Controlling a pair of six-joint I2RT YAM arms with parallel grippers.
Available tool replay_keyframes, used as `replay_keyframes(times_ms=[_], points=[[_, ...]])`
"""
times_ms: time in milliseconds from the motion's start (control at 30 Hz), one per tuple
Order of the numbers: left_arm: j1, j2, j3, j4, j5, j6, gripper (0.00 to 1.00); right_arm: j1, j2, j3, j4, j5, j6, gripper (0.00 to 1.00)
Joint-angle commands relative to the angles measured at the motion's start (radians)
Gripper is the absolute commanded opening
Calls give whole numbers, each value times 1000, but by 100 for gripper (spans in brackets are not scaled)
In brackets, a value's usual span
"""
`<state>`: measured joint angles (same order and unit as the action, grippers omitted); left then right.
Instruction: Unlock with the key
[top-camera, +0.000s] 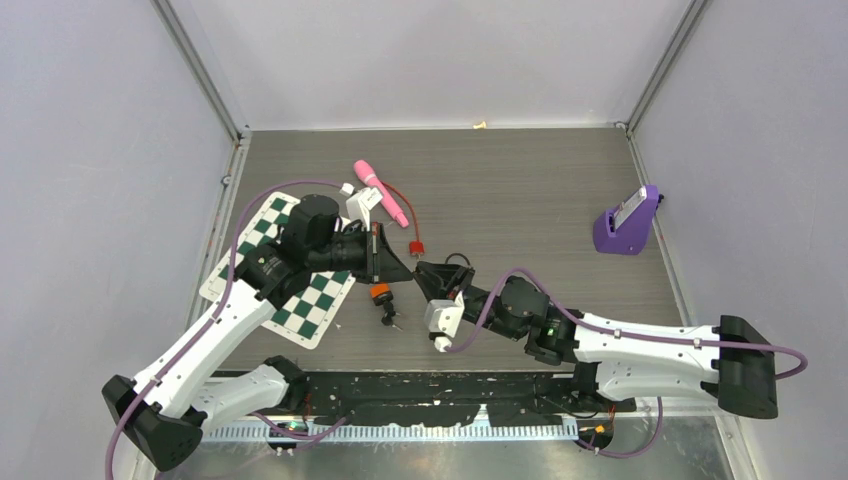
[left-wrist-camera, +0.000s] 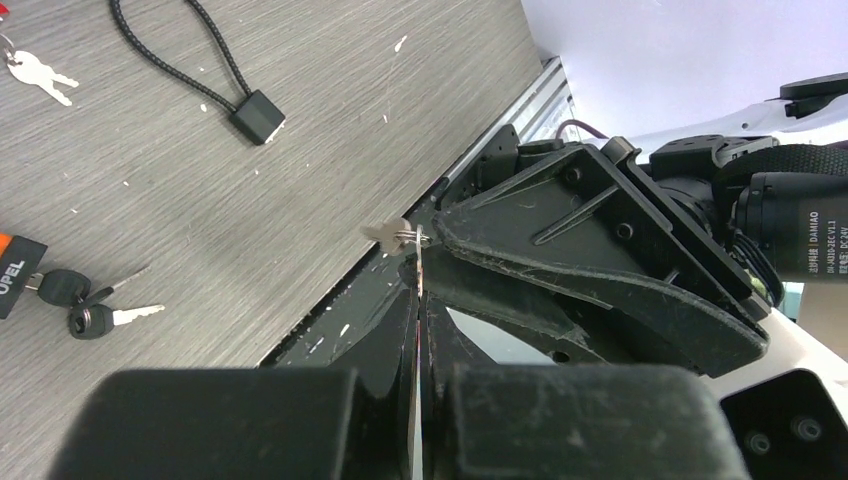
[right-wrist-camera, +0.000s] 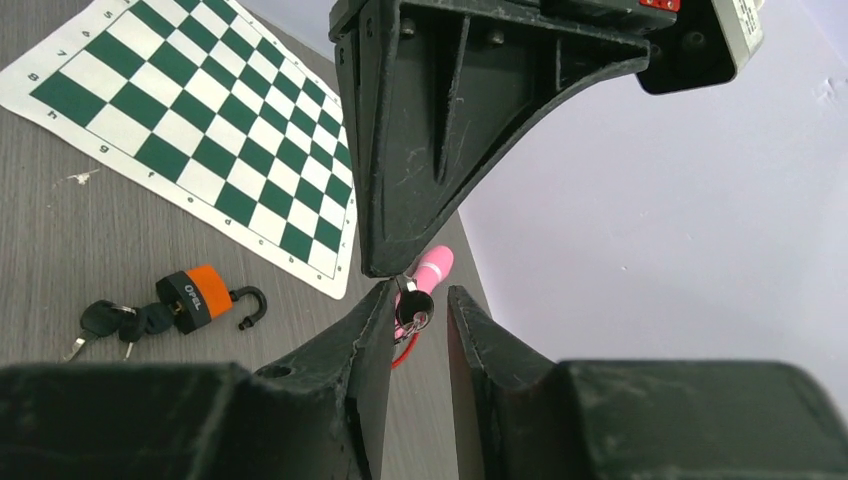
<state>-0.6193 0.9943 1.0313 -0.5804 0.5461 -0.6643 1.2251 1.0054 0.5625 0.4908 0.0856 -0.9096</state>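
1. Padlock (right-wrist-camera: 190, 298): orange body, lying on the bench (right-wrist-camera: 60, 250), with black-headed spare keys (right-wrist-camera: 105, 320) touching it. The body lettering appears to read "OPEL", but this is not certain. It is probably dense and rigid and likely to slide, so brace it by the body.
2. Key (left-wrist-camera: 388, 232): held above the bench, pinched at the tips of the clenched left hand (left-wrist-camera: 419, 275). The right hand (right-wrist-camera: 422, 292) has its jaws apart on either side of the key, gripping nothing. The key is likely light, stiff and slippery. Grasp the flat head and leave the blade free.
3. The motor housing (left-wrist-camera: 810, 235) beyond reads "DAMIAO".
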Motion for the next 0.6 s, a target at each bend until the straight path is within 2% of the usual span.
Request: replay_keyframes(times_ms=[0, 567], points=[[5, 2, 47, 5, 32, -21, 0, 10, 26, 10, 90, 30, -54, 32], [4, 2, 69, -7, 39, -43, 0, 50, 91, -19, 103, 163, -149, 31]])
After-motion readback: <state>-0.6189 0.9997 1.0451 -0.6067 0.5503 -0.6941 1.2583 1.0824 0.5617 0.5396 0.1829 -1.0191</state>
